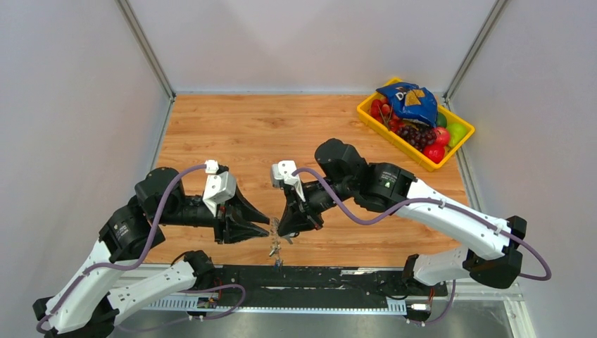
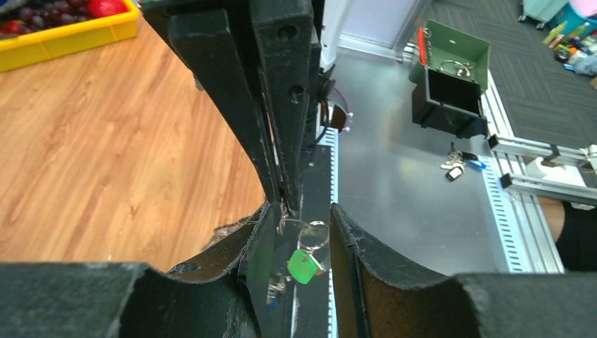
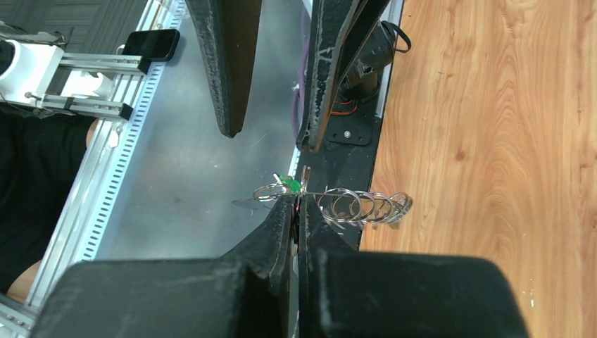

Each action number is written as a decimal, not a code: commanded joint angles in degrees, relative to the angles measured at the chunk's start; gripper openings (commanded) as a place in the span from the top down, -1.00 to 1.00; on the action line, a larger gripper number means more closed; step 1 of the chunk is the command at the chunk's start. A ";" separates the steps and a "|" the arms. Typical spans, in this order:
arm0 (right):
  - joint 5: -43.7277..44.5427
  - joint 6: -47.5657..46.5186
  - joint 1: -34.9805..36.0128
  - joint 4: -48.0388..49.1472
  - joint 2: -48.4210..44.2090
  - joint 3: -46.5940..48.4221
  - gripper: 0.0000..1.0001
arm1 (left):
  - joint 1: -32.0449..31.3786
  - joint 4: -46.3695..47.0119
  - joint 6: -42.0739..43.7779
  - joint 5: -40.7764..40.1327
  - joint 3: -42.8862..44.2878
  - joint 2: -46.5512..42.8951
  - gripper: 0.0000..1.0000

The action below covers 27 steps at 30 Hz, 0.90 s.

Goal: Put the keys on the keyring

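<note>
**Green-tagged key hangs just beyond open left jaws; right jaws clamp the keyring**

The right gripper (image 3: pixel 297 209) has its jaws pressed together on the wire of the keyring (image 3: pixel 360 205). It holds the keyring in the air over the near edge of the wooden surface (image 1: pixel 246 134). In the right wrist view the keyring's long axis runs crosswise to those jaws. Most of its loops trail toward the wood side, and a shorter end reaches toward the metal frame.

The key with the green tag (image 2: pixel 303 267) dangles from a small ring just below the pinch point. Another small key seems to hang beneath it, too dim to make out clearly.

The left gripper (image 2: pixel 299 239) faces the right one tip to tip. Its jaws stand apart, their tips still short of the green tag, and appear to touch nothing. The left arm is therefore the one placed to take the key. My judgement is that its next move is a short approach to the tag before closing. The key lies just ahead of the jaw tips, hanging downward, across the keyring's line.
</note>
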 commanded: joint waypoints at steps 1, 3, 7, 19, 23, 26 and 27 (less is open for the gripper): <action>-2.62 1.71 0.07 -0.90 0.38 5.29 1.00 | -0.14 -2.49 -0.86 4.01 2.13 -0.21 0.15; -2.94 1.90 0.10 -1.45 1.06 6.09 1.00 | -0.19 -3.52 -0.39 4.17 2.23 0.15 0.16; -3.31 2.75 0.11 -1.60 2.19 7.17 1.00 | -0.09 -4.37 0.21 3.11 1.82 0.19 0.16; -5.64 2.89 0.31 -1.60 3.98 8.14 1.00 | -0.18 -2.45 1.32 -2.30 -0.02 -1.77 0.15; -4.83 2.95 0.31 -1.31 4.34 8.83 1.00 | -0.08 -1.64 1.04 -2.18 -0.82 -1.75 0.15; -4.79 3.37 0.31 -0.71 4.57 9.63 1.00 | -0.11 -1.32 0.98 -2.17 -1.11 -1.64 0.15; -4.56 3.44 0.25 -0.64 4.68 9.86 1.00 | -0.07 -1.10 0.92 -2.11 -1.25 -1.60 0.15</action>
